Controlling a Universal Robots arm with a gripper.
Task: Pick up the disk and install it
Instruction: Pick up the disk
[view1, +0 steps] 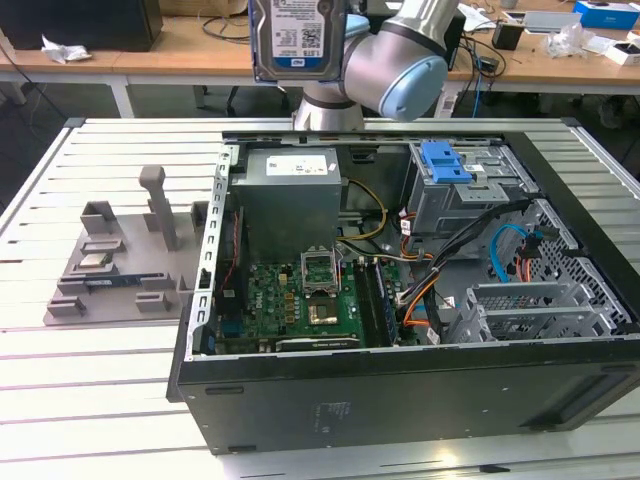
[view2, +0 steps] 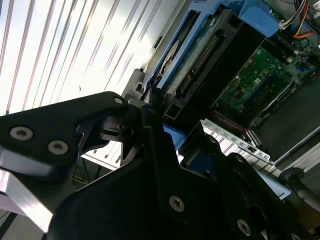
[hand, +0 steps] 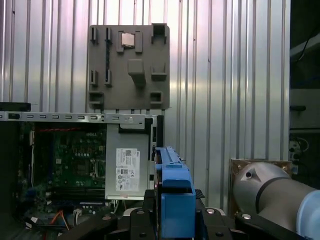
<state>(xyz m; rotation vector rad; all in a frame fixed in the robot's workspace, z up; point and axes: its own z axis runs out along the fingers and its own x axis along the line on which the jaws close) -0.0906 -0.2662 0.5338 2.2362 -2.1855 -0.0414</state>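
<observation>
**Disk held high over the PC case**

Fingers (view2: 152, 130) pinch the disk (view1: 297, 38) by one end, so it hangs label-out above the back of the open PC case (view1: 400, 410) on the counter (view1: 100, 400). It's prob. kept high to clear the case walls. It's not yet in the drive cage (view1: 470, 195), which has a blue clip (view1: 445, 162) on top. Ext. view gives the label face & the cage. First wrist view has the disk edge-on, its blue frame (hand: 175, 190) nearest, w/ the grey parts tray (hand: 128, 67) beyond. Second wrist view adds the connector edge (view2: 197, 62).
</observation>
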